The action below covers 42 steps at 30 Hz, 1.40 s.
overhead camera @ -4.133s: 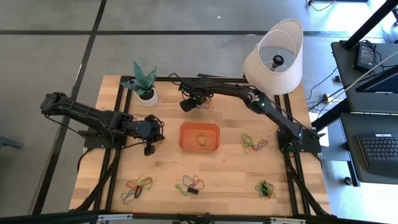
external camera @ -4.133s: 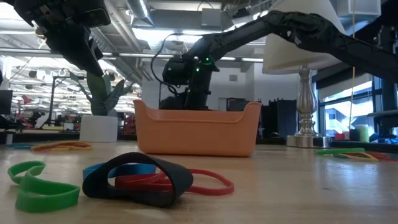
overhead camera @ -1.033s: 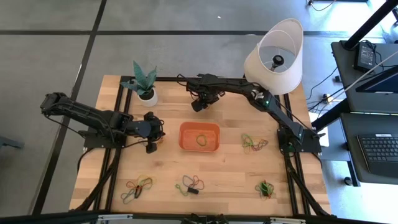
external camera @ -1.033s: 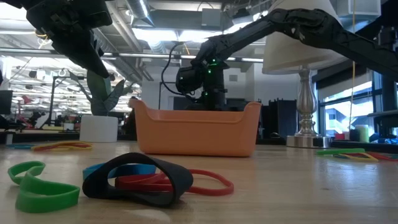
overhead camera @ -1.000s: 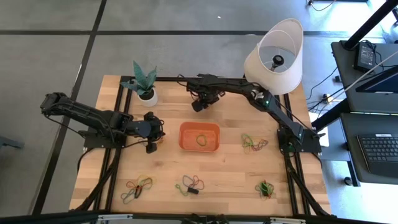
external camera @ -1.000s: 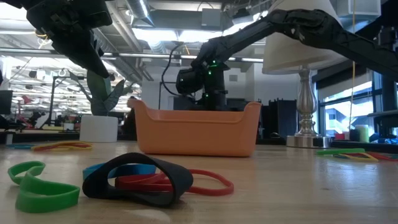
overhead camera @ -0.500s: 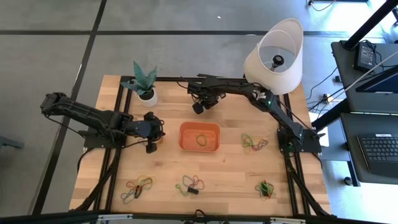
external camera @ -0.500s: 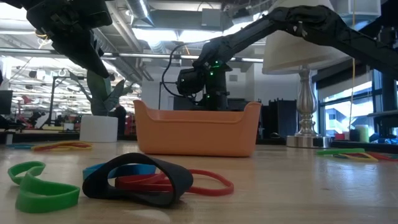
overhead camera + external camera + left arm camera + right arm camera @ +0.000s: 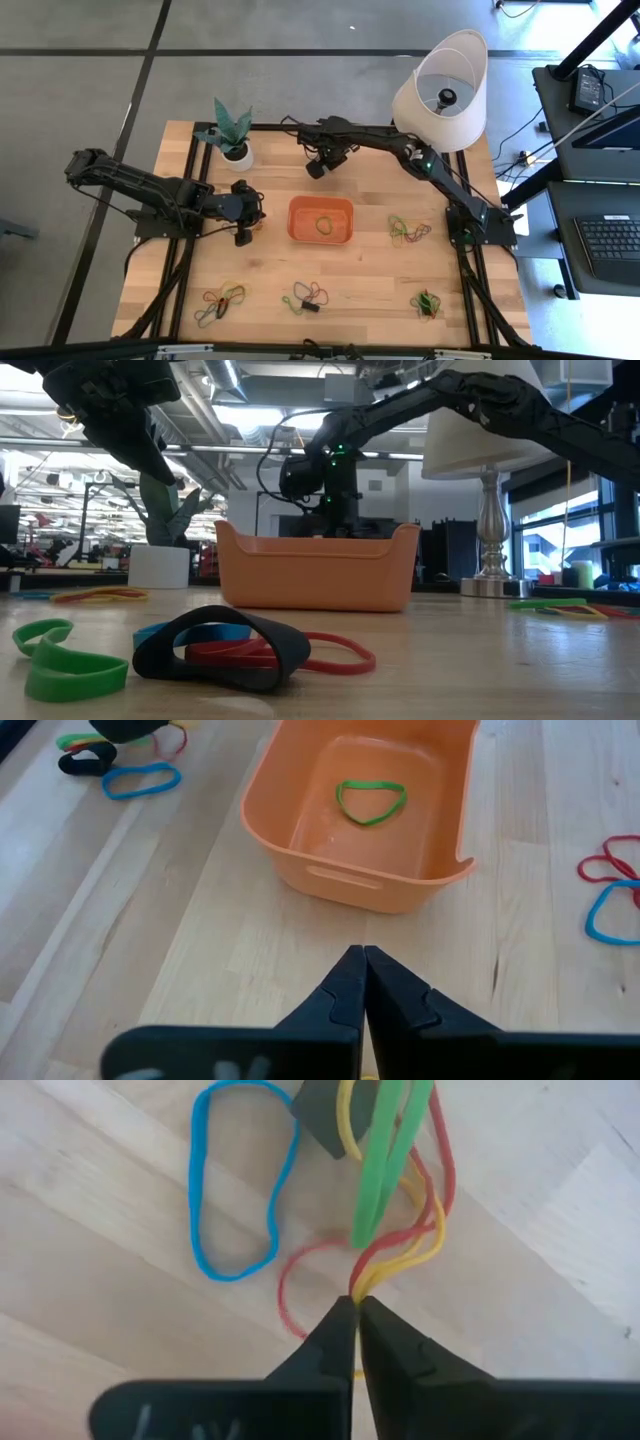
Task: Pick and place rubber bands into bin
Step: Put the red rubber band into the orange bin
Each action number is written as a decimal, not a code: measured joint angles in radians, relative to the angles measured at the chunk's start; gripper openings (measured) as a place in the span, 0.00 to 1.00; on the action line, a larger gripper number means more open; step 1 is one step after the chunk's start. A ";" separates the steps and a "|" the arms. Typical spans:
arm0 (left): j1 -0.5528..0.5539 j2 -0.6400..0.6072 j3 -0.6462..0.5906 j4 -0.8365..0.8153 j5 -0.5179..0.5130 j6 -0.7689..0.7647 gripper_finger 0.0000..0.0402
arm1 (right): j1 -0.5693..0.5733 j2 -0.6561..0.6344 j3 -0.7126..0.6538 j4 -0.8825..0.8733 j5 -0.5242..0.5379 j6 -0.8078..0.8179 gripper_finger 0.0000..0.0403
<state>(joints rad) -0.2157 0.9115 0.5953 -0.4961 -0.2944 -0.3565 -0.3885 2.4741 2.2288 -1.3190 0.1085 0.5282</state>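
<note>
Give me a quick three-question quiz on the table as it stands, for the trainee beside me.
1. True or false: the bin holds no rubber band.
2. Which gripper is pinching bands? A: left gripper. B: right gripper. C: neither.
3. Fill in: the band lying in the bin is ____.

Key
1. False: one green band lies in it.
2. B: it is shut on red and yellow bands; the left gripper is shut on nothing, short of the bin.
3. Green.
</note>
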 joint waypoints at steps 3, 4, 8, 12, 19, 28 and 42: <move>0.000 0.000 0.000 0.000 0.000 0.000 0.01 | 0.003 -0.002 -0.013 0.010 0.003 -0.013 0.06; 0.000 0.000 0.000 0.000 0.000 0.000 0.01 | 0.004 -0.001 -0.016 0.003 0.003 -0.016 0.06; 0.000 0.000 0.000 0.000 0.000 0.000 0.00 | 0.010 -0.002 -0.015 0.004 0.003 -0.029 0.02; 0.000 0.000 0.000 0.000 0.000 0.000 0.01 | 0.015 -0.002 -0.015 -0.003 0.004 -0.043 0.01; 0.000 0.000 0.000 0.000 -0.003 0.002 0.00 | 0.016 -0.007 -0.015 -0.012 0.004 -0.107 0.02; 0.000 0.000 0.000 0.004 -0.003 0.003 0.01 | 0.016 -0.033 -0.012 -0.013 0.041 -0.247 0.02; 0.000 0.000 0.000 0.006 -0.004 -0.146 0.01 | 0.016 -0.122 -0.024 -0.012 0.134 -0.354 0.01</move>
<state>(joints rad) -0.2160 0.9115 0.5953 -0.4901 -0.2989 -0.5021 -0.3729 2.3520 2.2048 -1.3308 0.2426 0.1741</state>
